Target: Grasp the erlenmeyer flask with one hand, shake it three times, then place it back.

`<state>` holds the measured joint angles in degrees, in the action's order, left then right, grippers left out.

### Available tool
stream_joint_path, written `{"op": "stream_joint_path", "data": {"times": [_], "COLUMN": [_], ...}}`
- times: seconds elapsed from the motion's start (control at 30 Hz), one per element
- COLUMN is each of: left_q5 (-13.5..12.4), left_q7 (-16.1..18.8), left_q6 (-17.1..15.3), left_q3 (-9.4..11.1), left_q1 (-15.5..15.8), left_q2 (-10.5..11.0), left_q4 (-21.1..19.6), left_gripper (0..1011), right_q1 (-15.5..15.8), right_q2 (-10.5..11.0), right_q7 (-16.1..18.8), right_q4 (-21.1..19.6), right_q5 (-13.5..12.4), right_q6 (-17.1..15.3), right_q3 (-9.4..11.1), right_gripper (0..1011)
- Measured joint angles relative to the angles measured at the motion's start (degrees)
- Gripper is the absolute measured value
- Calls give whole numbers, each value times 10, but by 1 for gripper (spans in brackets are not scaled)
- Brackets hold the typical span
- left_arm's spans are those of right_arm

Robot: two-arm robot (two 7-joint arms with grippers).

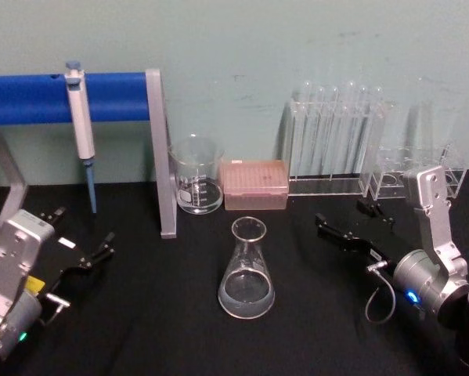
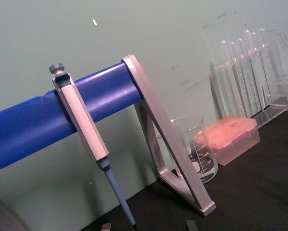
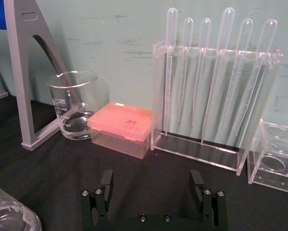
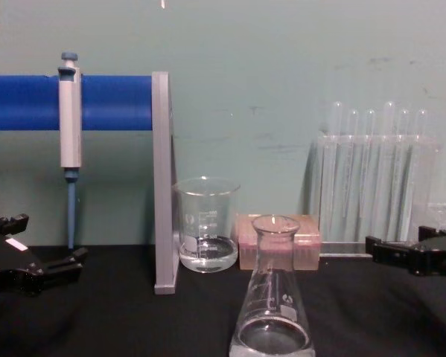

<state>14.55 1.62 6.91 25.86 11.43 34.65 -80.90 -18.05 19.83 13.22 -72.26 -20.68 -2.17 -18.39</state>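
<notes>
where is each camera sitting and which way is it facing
Head: high, looking down at the erlenmeyer flask on the table; left pincer and right pincer both open.
Chest: low, level across the table at the flask; both pincers at the edges.
Left wrist: aimed at the pipette on the blue bar.
Right wrist: faces the dropper rack; its own fingers below.
All views share the beaker.

You're looking at a blue bar (image 2: 47, 115) slanting across the left of the frame, with a pipette (image 2: 83, 132) hanging on it, tip down. A grey stand (image 2: 170, 144) props the bar at centre. Right of it sit a glass beaker (image 2: 194, 147), a pink box (image 2: 232, 139), and a rack of clear tubes (image 2: 249, 67) in the upper right.
</notes>
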Motion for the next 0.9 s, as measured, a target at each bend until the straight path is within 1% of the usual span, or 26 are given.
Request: {"op": "stream_joint_path", "data": {"times": [0.9], "left_q5": [0], "left_q7": [0], "left_q6": [0], "left_q3": [0], "left_q1": [0], "left_q2": [0], "left_q4": [0], "left_gripper": [1001], "right_q1": [0], "right_q2": [1], "right_q7": [-1], "right_q4": [0], "right_q5": [0], "right_q6": [1], "right_q3": [-2], "right_gripper": [1000]}}
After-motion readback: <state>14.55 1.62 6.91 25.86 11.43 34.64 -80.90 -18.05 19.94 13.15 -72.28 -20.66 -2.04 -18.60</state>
